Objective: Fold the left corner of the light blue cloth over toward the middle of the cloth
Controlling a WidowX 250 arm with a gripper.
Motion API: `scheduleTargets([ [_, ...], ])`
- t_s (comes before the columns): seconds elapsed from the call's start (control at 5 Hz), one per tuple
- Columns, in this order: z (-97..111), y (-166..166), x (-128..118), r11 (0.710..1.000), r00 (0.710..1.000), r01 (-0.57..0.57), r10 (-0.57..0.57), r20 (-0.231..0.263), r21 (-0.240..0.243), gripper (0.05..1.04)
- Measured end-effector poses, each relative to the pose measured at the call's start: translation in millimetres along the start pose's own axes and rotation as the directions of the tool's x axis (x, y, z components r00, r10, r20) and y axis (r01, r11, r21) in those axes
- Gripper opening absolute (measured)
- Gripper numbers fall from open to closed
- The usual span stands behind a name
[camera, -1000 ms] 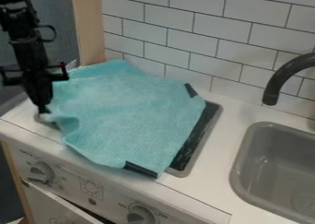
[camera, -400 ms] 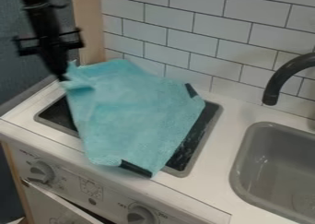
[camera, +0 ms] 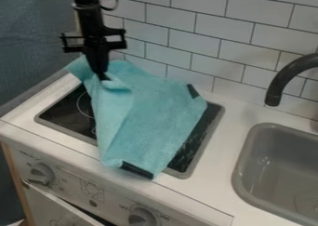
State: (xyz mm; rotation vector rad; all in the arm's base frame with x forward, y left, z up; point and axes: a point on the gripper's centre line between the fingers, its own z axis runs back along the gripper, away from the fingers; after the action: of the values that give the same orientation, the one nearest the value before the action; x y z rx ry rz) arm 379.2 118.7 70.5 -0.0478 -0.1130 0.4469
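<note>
the black two-finger gripper [camera: 103, 76] is clenched on a pinch of the turquoise, soft-looking cloth [camera: 152, 113], at the cloth's left part. the cloth lies aslant over the flat black stovetop with a grey rim [camera: 67, 111], covering its middle and much of its right side. the pinch seems to be raised while the rest lies on the stove, which would explain the long fold running down towards the near edge. a flap spreads to the left of the grasp, probably because only a small bunch is caught. dark strips mark the cloth's far right corner and its near corner, the latter reaching over the rim.

around the stovetop runs a white countertop [camera: 239, 120], with a grey rounded sink [camera: 279, 167] on the right under a black curved faucet [camera: 286, 78]. white rectangular wall tiles [camera: 211, 32] rise behind; a dark blue-grey sheet [camera: 31, 43] hangs at the far left. round control knobs [camera: 42, 173] line the near front.
</note>
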Motion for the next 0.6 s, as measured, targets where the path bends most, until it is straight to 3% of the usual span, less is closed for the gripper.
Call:
scheduleTargets([
  [0.2, -16.7, -21.4, 4.0, 0.999, 1.000, 0.012, -0.013, 0.003, 0.036, 0.055],
  [0.6, -43.7, -42.2, 11.4, 0.998, 0.999, 0.033, -0.033, -0.003, 0.058, 0.073],
])
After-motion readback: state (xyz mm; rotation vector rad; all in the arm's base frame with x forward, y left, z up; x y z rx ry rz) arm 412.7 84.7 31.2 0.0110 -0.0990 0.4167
